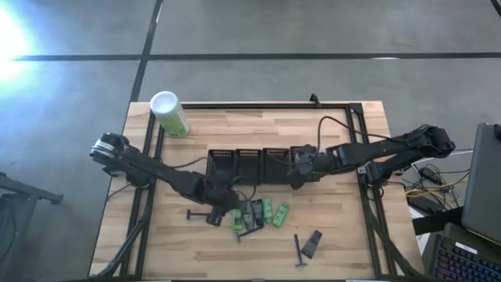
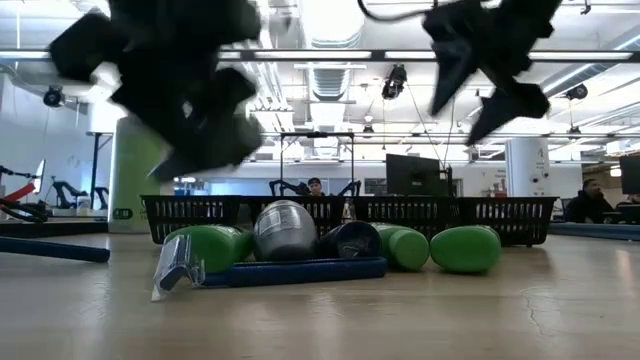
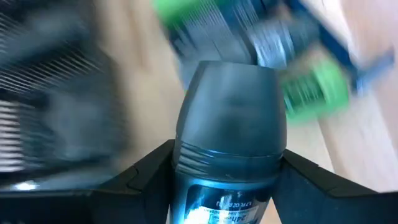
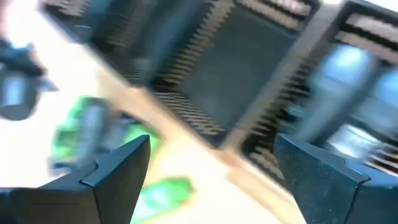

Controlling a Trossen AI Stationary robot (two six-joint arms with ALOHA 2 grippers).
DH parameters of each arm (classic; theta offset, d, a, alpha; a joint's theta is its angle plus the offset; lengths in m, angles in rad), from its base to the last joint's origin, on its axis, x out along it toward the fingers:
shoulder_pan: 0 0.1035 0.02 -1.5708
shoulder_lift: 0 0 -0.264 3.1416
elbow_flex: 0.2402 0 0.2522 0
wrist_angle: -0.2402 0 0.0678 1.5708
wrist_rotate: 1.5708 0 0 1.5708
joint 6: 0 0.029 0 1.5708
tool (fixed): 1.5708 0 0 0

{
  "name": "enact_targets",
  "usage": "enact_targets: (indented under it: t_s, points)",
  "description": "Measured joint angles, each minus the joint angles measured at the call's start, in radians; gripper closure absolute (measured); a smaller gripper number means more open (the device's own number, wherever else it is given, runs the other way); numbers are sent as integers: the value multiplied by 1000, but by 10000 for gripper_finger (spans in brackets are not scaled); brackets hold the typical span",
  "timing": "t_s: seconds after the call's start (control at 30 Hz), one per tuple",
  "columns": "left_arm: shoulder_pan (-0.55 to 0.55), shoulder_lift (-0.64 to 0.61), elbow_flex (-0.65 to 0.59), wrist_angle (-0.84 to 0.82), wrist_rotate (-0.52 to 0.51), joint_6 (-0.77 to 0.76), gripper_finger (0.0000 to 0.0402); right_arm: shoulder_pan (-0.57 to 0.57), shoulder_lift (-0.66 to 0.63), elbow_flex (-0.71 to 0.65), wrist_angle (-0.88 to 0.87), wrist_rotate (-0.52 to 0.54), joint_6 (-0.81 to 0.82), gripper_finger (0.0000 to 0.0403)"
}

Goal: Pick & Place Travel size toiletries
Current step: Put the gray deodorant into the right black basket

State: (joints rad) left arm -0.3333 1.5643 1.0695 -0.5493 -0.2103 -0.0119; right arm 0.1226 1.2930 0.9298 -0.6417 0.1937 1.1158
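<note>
Near the desk's [image 1: 329, 243] middle, your left tool [image 3: 227, 180] pinches a grey tube [image 3: 229, 134] between its fingers, just beside the pile of toiletries [image 1: 257, 213] in front of the black mesh trays [image 1: 249, 160]. Your right tool [image 4: 211, 168] hangs spread over the trays' right end, holding nothing. A razor and a dark tube lie apart nearer the front edge.

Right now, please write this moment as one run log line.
left gripper: shut on grey tube, above pile | right gripper: open, empty, over black mesh trays | green packets: on table
</note>
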Motion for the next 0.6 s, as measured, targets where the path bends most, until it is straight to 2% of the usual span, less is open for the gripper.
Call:
enact_targets:
  t_s: [0.1,0.2,0.33,0.43,0.6]
  points:
    - [11,-67,37,34,-89,-33,183,0,-8,0,128,-35,-49,79]
    - [38,-154,45,129,-125,-130,183,0,-18,0,262,-44,-96,90]
    - [73,-295,17,387,-152,-218,183,-1,-36,1,444,-46,-146,105]
    - [83,-379,-13,576,-224,-196,183,-2,-47,1,557,-42,-156,115]
    - [91,-428,-60,792,-270,-146,183,6,-57,3,649,90,-239,129]
